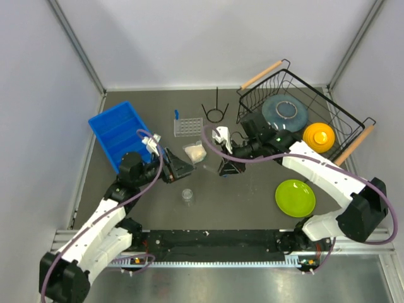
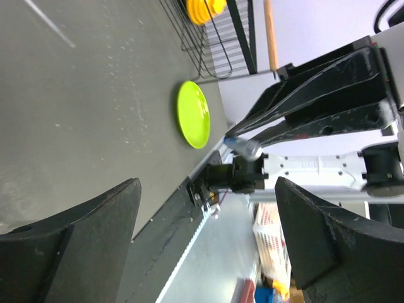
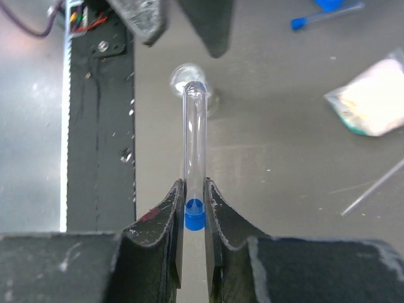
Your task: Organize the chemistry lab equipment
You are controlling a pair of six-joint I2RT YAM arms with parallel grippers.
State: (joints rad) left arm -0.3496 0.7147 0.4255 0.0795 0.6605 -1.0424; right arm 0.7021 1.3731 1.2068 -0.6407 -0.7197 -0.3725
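My right gripper (image 1: 228, 168) is shut on a clear tube (image 3: 194, 139) near its blue cap (image 3: 194, 214), holding it above the mat. The tube's round end points at my left gripper, which shows in the top view (image 1: 187, 195). My left gripper (image 1: 181, 170) is open and empty, facing the right gripper (image 2: 315, 95) from close by. The cream-filled piece (image 1: 194, 152) lies between the arms. The clear grid rack (image 1: 188, 126) holds one blue-capped tube (image 1: 177, 116). The black ring stand (image 1: 214, 112) stands to the right of it.
A blue tray (image 1: 120, 134) sits at the back left. A black wire basket (image 1: 297, 95) at the back right holds a grey plate (image 1: 285, 112) and an orange bowl (image 1: 319, 136). A green plate (image 1: 295, 197) lies at the front right.
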